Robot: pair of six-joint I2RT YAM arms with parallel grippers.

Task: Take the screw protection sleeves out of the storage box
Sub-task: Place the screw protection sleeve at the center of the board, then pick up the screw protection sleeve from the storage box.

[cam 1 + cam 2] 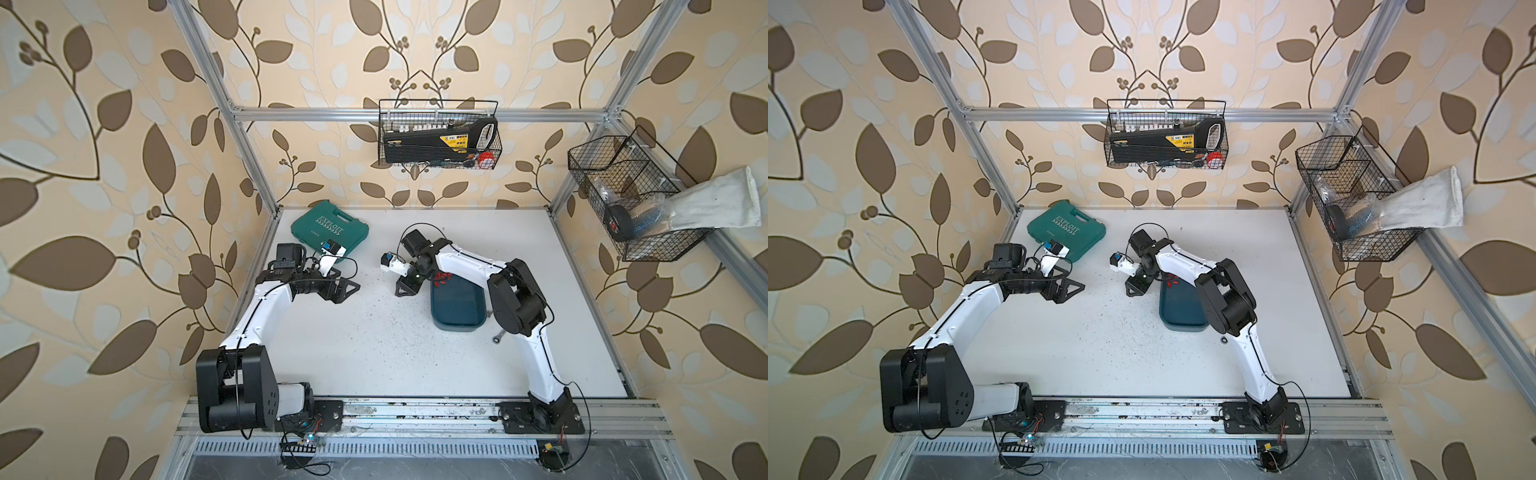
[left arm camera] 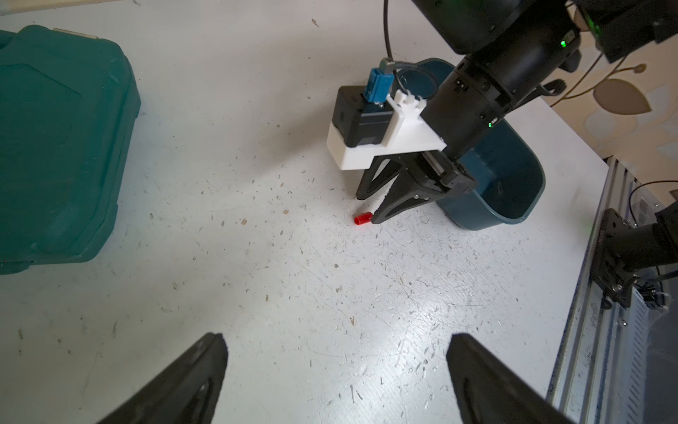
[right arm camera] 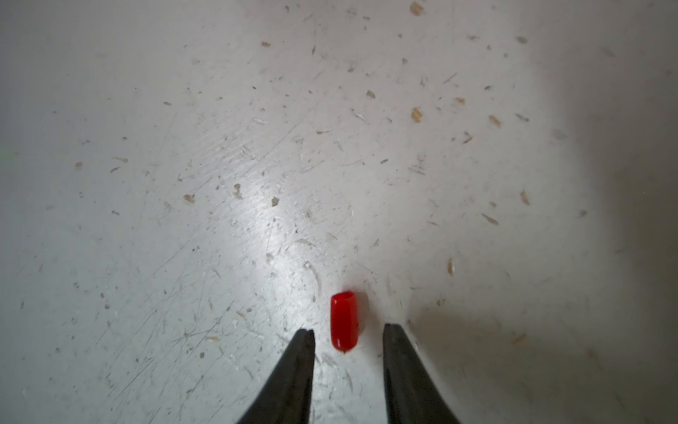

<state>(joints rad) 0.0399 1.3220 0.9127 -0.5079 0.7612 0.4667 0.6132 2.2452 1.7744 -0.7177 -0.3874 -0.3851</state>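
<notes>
White tabletop [image 3: 220, 147] beneath down-tilted right pincer [image 3: 348, 329], tips apart around loose red sleeve [image 3: 343, 319]; left pincer [image 2: 335, 336] wide, empty.

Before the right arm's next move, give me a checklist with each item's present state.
1. The red sleeve lies on the table, outside the storage box: ok.
2. The right gripper has its jaws parted, with a gap on either side of the sleeve: ok.
3. The left gripper is open and holds nothing: ok.
4. Box emptied: not ok; the remaining sleeves cluster at its far end.
5. Count of those left: cannot tell.
</notes>
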